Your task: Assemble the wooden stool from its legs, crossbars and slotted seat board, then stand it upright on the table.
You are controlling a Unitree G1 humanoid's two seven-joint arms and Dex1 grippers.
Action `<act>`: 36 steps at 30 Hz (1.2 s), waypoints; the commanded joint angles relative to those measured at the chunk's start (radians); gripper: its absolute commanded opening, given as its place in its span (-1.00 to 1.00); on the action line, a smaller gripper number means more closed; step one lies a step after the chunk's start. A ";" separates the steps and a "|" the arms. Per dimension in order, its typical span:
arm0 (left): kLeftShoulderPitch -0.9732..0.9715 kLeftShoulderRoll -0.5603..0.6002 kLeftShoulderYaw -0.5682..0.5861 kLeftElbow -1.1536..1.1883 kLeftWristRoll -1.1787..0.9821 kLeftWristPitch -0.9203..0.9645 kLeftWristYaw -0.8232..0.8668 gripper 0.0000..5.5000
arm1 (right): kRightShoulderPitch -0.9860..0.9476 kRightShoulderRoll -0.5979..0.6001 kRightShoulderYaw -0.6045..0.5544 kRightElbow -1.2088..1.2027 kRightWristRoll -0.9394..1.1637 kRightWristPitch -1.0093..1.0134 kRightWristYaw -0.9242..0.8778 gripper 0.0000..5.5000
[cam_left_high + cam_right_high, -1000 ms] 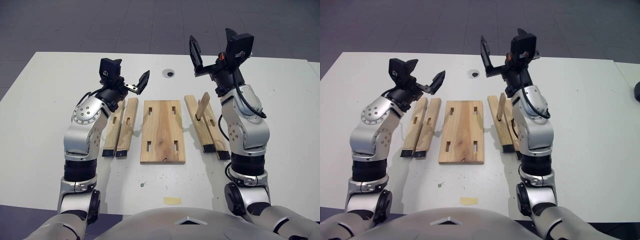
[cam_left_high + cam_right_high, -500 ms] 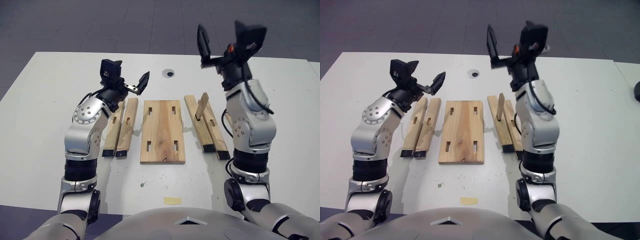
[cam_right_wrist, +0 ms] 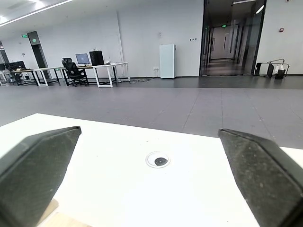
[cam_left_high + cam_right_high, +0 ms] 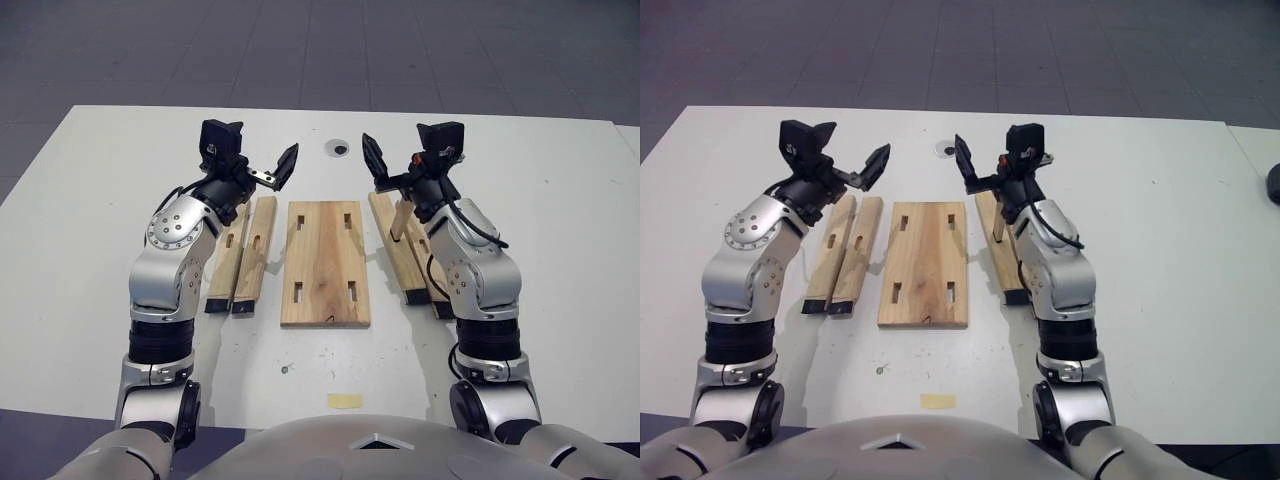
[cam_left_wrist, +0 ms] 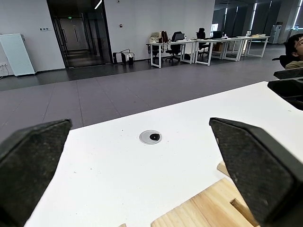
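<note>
The slotted seat board (image 4: 325, 262) lies flat at the table's middle. Left of it two legs (image 4: 245, 250) lie side by side; right of it two more legs (image 4: 408, 252) lie together, and a short crossbar (image 4: 402, 215) stands tilted in one of them. My left gripper (image 4: 255, 152) is open high above the table near the far ends of the left legs, holding nothing. Over the far ends of the right legs, close to the crossbar's top, my right gripper (image 4: 405, 150) is open and empty. A corner of the seat board (image 5: 203, 213) shows in the left wrist view.
A round cable grommet (image 4: 341, 147) sits in the white table (image 4: 100, 250) beyond the board, between the grippers. A scrap of yellow tape (image 4: 345, 401) lies near the front edge. Bare tabletop stretches out on both sides of the parts.
My right arm has come down from a raised pose, bringing its open gripper lower but still high over the far end of the right legs. The left arm and the wooden parts have stayed put.
</note>
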 commanded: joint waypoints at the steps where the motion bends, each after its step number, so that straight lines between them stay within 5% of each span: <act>1: 0.006 0.000 -0.010 -0.002 0.010 0.012 0.001 0.96 | 0.065 0.000 -0.010 0.031 -0.006 0.056 -0.020 0.96; 12: 0.012 0.011 0.008 -0.022 0.001 0.016 0.000 0.96 | -0.040 -0.098 -0.155 -0.416 0.091 0.258 -0.065 0.96; 18: 0.044 0.012 0.012 -0.047 0.003 0.027 0.004 0.96 | 0.157 -0.122 -0.170 -0.628 0.227 0.494 -0.058 0.96; 25: 0.047 0.033 0.019 -0.039 0.010 0.032 -0.006 0.96 | 0.544 -0.206 -0.033 -0.595 0.226 0.480 0.071 0.96; 36: 0.055 0.037 0.009 -0.038 0.017 0.028 0.003 0.96 | 0.646 -0.160 0.042 -0.483 0.139 0.393 0.017 0.96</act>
